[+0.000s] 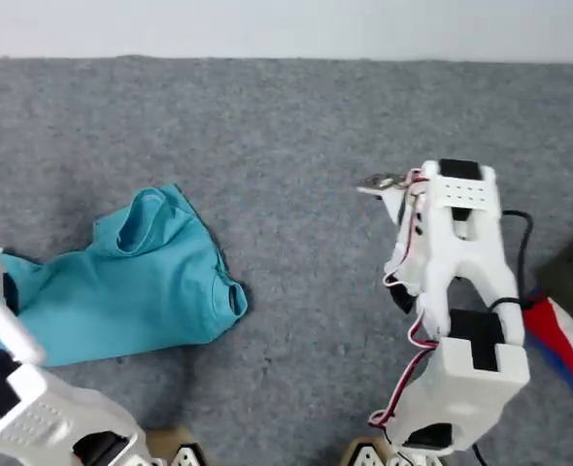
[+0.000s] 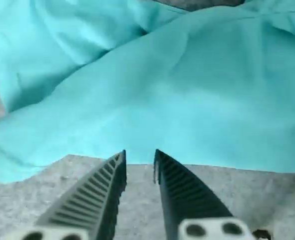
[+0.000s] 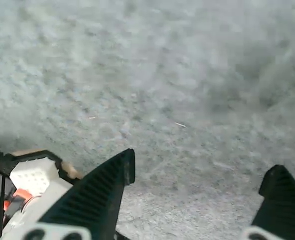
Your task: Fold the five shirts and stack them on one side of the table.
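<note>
**One teal shirt laid out, more cloth at the 3 o'clock edge, both grippers empty**

Count: one teal shirt (image 1: 141,282) lies partly in sight on the grey table cover (image 1: 286,126), crumpled, at about 9 o'clock from the table's middle, its collar end toward 12 o'clock. At the 3 to 4 o'clock edge there is one piece of dark cloth (image 1: 570,277) and, touching it, one piece of red, white and blue striped cloth (image 1: 563,342). Whether these are one garment or two cannot be told. There are two arms.

The left arm (image 1: 24,403) comes up from 7 o'clock beside the shirt's 9 o'clock end. The left gripper (image 2: 139,160) hangs low over the cover just short of the shirt's hem, its fingers parted by only a narrow slit with nothing between them.

The right arm (image 1: 461,291) stands at about 4 o'clock and stretches toward 12 o'clock. The right gripper (image 3: 202,165) is spread wide over bare cover, holding nothing, well apart from the teal shirt.

A broad bare stretch of cover lies between the shirt and the right arm and runs on to the 12 o'clock edge, where the cover meets a white wall (image 1: 286,27)
</note>
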Robot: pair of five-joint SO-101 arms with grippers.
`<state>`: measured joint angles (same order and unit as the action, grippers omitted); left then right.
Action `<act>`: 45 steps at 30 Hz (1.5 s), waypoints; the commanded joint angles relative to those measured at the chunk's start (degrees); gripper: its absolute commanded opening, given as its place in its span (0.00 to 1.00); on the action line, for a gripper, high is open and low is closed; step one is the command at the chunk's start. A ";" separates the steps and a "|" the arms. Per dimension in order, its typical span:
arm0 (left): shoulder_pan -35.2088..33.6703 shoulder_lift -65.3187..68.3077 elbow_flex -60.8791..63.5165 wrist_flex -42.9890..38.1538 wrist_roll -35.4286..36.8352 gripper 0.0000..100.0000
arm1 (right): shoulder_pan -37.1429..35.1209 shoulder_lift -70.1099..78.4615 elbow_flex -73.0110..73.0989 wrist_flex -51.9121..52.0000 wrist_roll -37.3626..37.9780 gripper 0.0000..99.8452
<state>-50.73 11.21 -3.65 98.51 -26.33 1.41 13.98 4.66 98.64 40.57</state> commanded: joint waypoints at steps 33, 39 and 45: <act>2.20 3.60 -2.51 -18.46 10.90 0.09 | -44.44 -1.45 -20.40 -1.10 -23.21 0.40; 0.44 2.90 -4.26 -3.69 10.81 0.09 | -48.48 14.64 -37.01 4.26 -29.63 0.51; -4.84 2.99 -4.00 -2.20 10.81 0.09 | -51.74 22.29 -46.42 4.35 -29.89 0.51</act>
<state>-52.57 17.45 -5.85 94.90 -16.22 -48.97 35.52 -36.66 100.66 11.30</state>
